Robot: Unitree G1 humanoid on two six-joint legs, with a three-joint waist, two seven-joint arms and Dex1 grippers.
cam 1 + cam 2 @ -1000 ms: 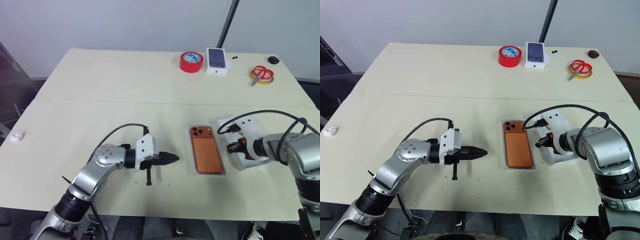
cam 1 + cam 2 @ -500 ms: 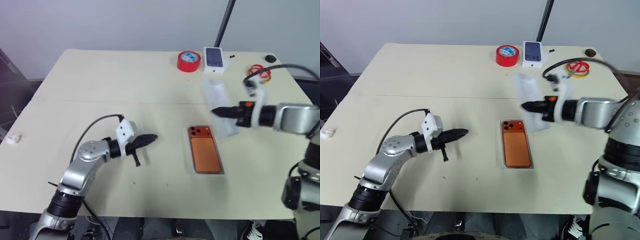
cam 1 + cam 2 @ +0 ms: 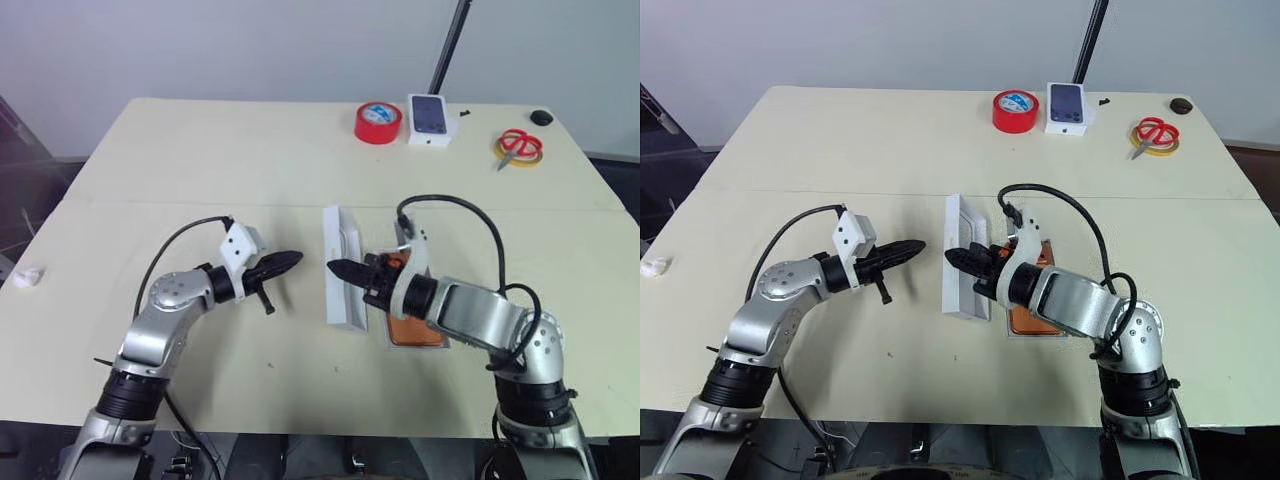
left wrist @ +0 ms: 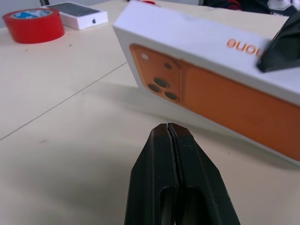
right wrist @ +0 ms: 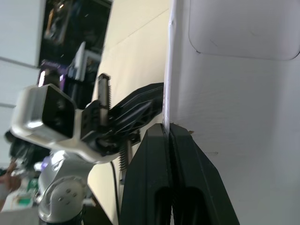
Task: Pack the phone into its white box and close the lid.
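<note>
Phone [image 3: 415, 325], copper-orange, lay in white box [image 3: 440, 343] at table's [image 3: 200, 170] six o'clock, right gripper [image 3: 340, 270] clamped on white lid [image 3: 341, 266] held on edge at its nine o'clock, left gripper [image 3: 285, 262] pinched together, unladen.

You are looking at what seems a lab or test room, not a home: a plain cream surface [image 3: 200, 160] stands against a bare grey-white wall [image 3: 250, 45], with a dark pole [image 3: 450, 45] rising behind its far edge. On the far side you see only bench odds and ends: a roll of red tape [image 3: 378, 122], red-handled scissors [image 3: 518, 146] and a small white carton [image 3: 432, 119] with a phone picture.
</note>
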